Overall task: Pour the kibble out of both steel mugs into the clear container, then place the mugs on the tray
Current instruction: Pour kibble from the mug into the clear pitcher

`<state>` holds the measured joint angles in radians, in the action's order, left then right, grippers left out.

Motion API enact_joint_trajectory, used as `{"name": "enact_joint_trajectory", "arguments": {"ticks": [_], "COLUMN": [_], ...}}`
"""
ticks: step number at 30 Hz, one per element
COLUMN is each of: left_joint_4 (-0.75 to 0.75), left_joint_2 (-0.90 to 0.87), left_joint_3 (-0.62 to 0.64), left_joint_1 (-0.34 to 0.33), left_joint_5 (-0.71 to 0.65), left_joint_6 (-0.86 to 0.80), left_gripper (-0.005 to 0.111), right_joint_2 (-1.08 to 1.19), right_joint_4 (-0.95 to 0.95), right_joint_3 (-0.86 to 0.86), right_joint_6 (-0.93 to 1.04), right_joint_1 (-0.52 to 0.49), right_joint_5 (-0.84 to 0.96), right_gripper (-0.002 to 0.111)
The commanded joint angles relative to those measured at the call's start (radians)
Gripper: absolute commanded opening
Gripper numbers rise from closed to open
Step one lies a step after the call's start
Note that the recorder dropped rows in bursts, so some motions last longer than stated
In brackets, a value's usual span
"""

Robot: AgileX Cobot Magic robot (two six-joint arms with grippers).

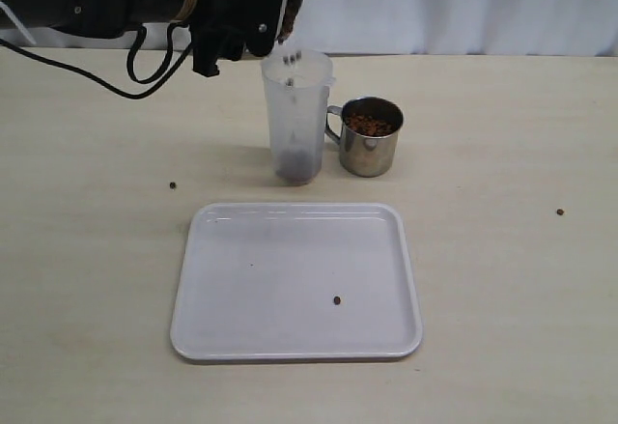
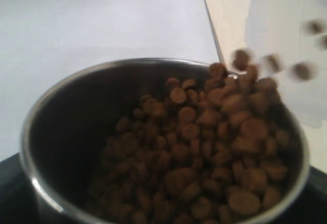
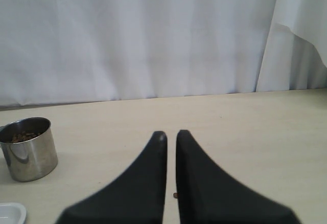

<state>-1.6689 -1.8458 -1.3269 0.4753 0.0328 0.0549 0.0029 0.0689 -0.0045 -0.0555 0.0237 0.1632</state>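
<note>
My left gripper [image 1: 253, 9] is shut on a steel mug [image 2: 48, 114], held tipped above the clear container [image 1: 296, 115]. Kibble [image 2: 204, 147] fills the mug's lower side and spills over its rim. A few pellets [image 1: 291, 56] are falling into the container's mouth, and a small heap lies at its bottom [image 1: 297, 166]. The second steel mug [image 1: 370, 136] stands upright just right of the container, full of kibble, its handle towards the container. The white tray [image 1: 241, 250] lies in front of both. My right gripper [image 3: 171, 134] is shut on nothing, well above the table, out of the exterior view.
One stray pellet [image 1: 337, 300] lies on the tray. Others lie on the table at the left [image 1: 173, 185] and far right [image 1: 559, 212], and one under my right gripper [image 3: 175, 195]. A white curtain [image 3: 153, 35] runs behind the table's far edge.
</note>
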Motion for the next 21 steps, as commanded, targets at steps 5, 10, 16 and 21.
{"name": "enact_joint_trajectory", "arguments": {"ticks": [5, 10, 16, 21], "left_joint_4": [-0.014, -0.022, -0.022, -0.022], "left_joint_2": [0.008, 0.008, 0.008, 0.008], "left_joint_3": [-0.013, -0.013, -0.013, -0.013], "left_joint_1": [0.002, 0.002, 0.002, 0.002], "left_joint_5": [-0.004, -0.004, 0.006, 0.014], "left_joint_6": [-0.007, -0.007, -0.022, -0.025], "left_gripper": [0.0, 0.0, 0.0, 0.0], "right_joint_2": [-0.003, -0.003, -0.003, -0.003], "right_joint_4": [-0.003, -0.003, -0.003, -0.003], "right_joint_3": [0.005, 0.005, 0.005, 0.005], "right_joint_6": [0.004, 0.004, 0.004, 0.004], "right_joint_1": [0.002, 0.002, 0.002, 0.002], "right_joint_5": [-0.004, -0.004, -0.004, -0.004], "right_gripper": [0.005, 0.005, 0.005, 0.005]}}
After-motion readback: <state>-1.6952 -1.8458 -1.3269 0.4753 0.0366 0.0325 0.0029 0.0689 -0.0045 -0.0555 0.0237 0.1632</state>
